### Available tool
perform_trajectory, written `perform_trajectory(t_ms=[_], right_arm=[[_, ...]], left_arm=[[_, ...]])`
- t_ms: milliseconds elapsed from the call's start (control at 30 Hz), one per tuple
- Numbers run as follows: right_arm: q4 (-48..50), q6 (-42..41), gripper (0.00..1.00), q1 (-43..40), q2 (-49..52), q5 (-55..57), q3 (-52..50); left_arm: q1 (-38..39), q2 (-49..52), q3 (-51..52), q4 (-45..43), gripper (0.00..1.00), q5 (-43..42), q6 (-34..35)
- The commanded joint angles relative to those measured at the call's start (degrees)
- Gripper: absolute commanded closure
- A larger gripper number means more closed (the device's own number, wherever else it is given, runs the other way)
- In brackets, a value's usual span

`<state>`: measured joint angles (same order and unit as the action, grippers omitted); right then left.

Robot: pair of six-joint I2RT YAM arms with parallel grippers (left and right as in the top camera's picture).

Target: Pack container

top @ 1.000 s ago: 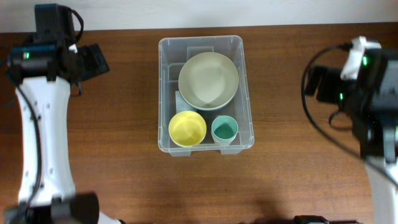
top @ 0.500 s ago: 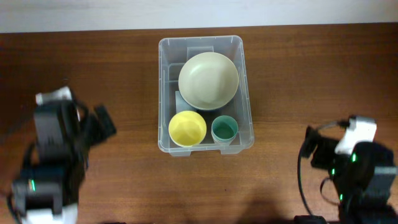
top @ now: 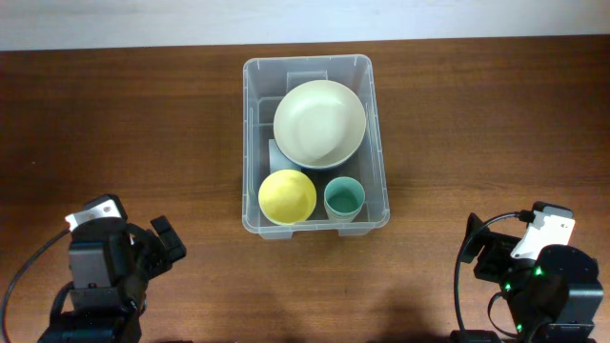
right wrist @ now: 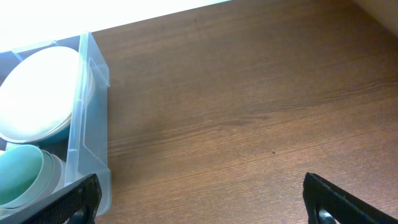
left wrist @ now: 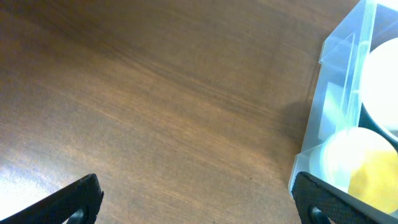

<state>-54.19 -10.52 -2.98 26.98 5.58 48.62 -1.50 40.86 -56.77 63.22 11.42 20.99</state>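
Observation:
The clear container (top: pixel 307 63) stands at mid-table. Inside it lie a large pale green bowl (top: pixel 320 124), a yellow bowl (top: pixel 287 196) and a teal cup (top: pixel 344 199). My left arm (top: pixel 103 272) is raised at the near left, well apart from the bin. Its gripper (left wrist: pixel 199 202) is open over bare wood, with the container (left wrist: pixel 339 81) and the yellow bowl (left wrist: pixel 367 177) to its right. My right arm (top: pixel 534 272) sits at the near right. The right gripper (right wrist: pixel 205 202) is open and empty too, with the container wall (right wrist: pixel 87 118) and the teal cup (right wrist: pixel 22 174) to its left.
The brown wooden table (top: pixel 477 124) stretches on both sides of the bin. A pale wall strip (top: pixel 305 17) runs along the far edge. Black cables loop beside each arm's wrist near the front edge.
Both arms have pulled back from the far corners of the table to the near edge. The bin and its contents have not moved. Both grippers stay open.

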Motion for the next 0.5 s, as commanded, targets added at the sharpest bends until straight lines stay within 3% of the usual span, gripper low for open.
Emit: perform_trajectory(t_ms=[0, 200, 467], right_arm=[[-0.02, -0.5, 0.01, 0.35, -0.22, 0.92, -0.46], [-1.09, -0.48, 0.01, 0.35, -0.11, 11.26, -0.46], [-3.87, -0.46, 0.01, 0.35, -1.38, 9.88, -0.5]], left_arm=[[0.24, -0.33, 0.37, 0.09, 0.0, 0.39, 0.81], [0.24, -0.33, 0.37, 0.09, 0.0, 0.39, 0.81], [0.24, -0.33, 0.37, 0.09, 0.0, 0.39, 0.81]])
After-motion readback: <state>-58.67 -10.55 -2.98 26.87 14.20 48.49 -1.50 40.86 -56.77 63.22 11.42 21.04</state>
